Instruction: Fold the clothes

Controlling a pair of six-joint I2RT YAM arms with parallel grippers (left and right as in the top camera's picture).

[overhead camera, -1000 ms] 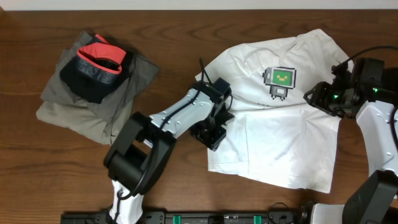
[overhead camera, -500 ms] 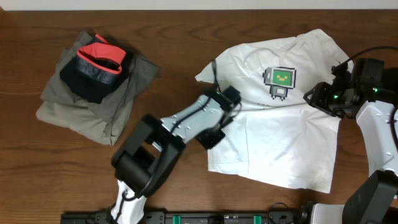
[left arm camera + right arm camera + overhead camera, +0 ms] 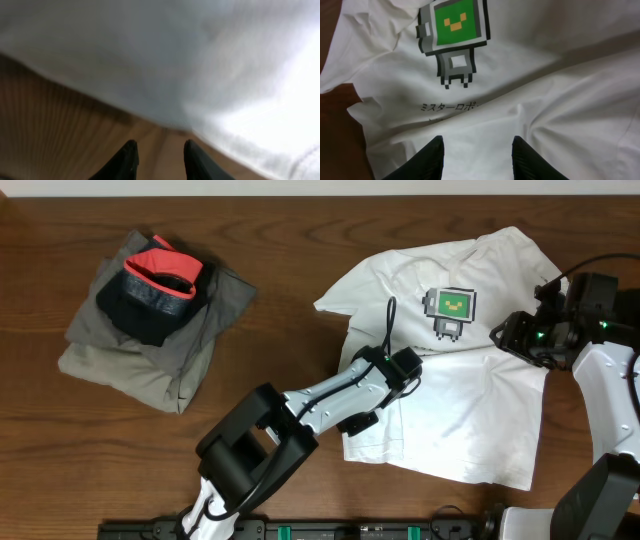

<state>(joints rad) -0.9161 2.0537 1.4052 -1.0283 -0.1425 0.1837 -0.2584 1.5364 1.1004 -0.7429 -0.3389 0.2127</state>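
The white T-shirt point(image 3: 460, 400) lies spread and wrinkled on the right half of the table, its green-and-black print point(image 3: 451, 304) facing up. My left gripper point(image 3: 362, 418) is low at the shirt's lower left edge. In the left wrist view its jaws point(image 3: 159, 147) stand a little apart over bare wood, nothing between them, with the blurred shirt edge point(image 3: 200, 60) just ahead. My right gripper point(image 3: 505, 335) hovers over the shirt's right side. It is open point(image 3: 479, 150) above white cloth point(image 3: 560, 100) just below the print point(image 3: 454, 30) and dark lettering.
A pile of other clothes point(image 3: 150, 330) lies at the far left: olive-grey fabric with a black and red piece point(image 3: 155, 280) on top. Brown wooden table point(image 3: 280, 270) shows between the pile and the shirt. The right arm's base point(image 3: 610, 480) stands beside the shirt's right edge.
My left gripper turned in place at the shirt's left edge, and its jaws have narrowed. The lower left hem shifted slightly right. The right arm stayed put.
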